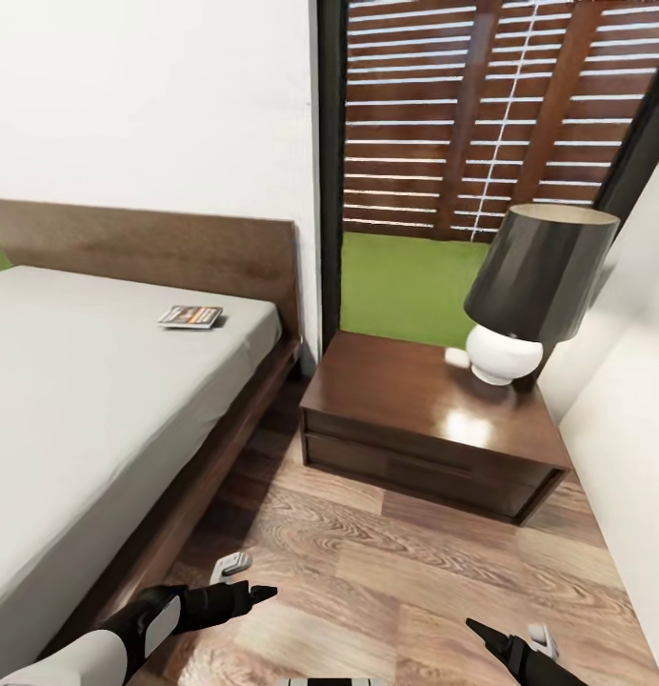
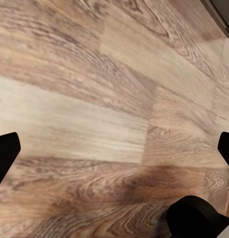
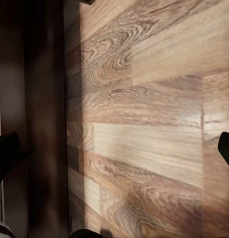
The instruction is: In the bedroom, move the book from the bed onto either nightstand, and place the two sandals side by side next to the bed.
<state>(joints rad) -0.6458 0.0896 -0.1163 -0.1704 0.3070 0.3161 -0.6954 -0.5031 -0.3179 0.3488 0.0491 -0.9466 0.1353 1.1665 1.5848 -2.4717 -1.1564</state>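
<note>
Book [image 1: 189, 316] first: it lies flat near the far edge of the bed [image 1: 91, 400], close to the headboard, well apart from both your grippers. Your left gripper [image 1: 236, 591] and right gripper [image 2: 114, 148] hang low over the wood floor [image 1: 406, 581] with fingers spread wide, empty. Roll closer along the bed frame before reaching, come down on the cover from above, then carry it across to the nightstand [image 1: 406, 400], setting it well clear of the lamp [image 1: 529, 295].

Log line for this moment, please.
book: on bed | nightstand: lamp on top | left gripper: open, empty | right gripper: open, empty
</note>
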